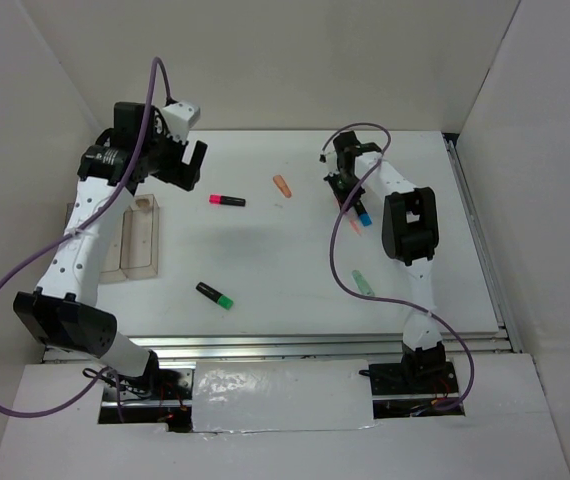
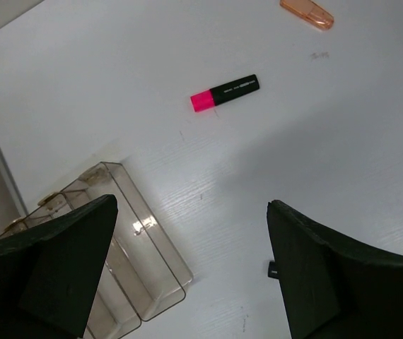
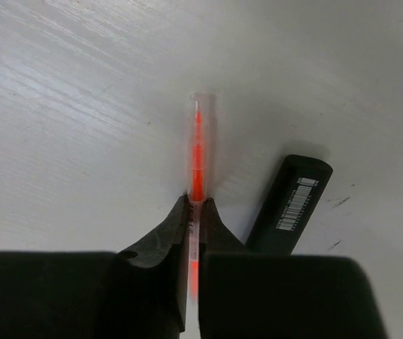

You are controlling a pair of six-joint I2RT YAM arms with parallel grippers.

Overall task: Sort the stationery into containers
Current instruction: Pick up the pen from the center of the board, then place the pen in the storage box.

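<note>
My right gripper point(image 3: 196, 205) is shut on a thin red pen point(image 3: 198, 148) right at the table surface, a little right of centre point(image 1: 343, 186). A blue-black highlighter point(image 3: 290, 203) lies beside it on the right point(image 1: 364, 214). My left gripper point(image 2: 191, 268) is open and empty, high off the far end of the clear brownish bins point(image 2: 120, 244) at the left point(image 1: 141, 238). A pink highlighter point(image 1: 227, 200) point(image 2: 224, 92) and an orange stub point(image 1: 283, 186) point(image 2: 306, 13) lie mid-table. A black-green highlighter point(image 1: 215, 295) and a mint green one point(image 1: 364, 284) lie nearer the arms.
White walls enclose the table on the left, far and right sides. The left arm point(image 1: 80, 230) covers part of the bins in the top view. Purple cables loop off both arms.
</note>
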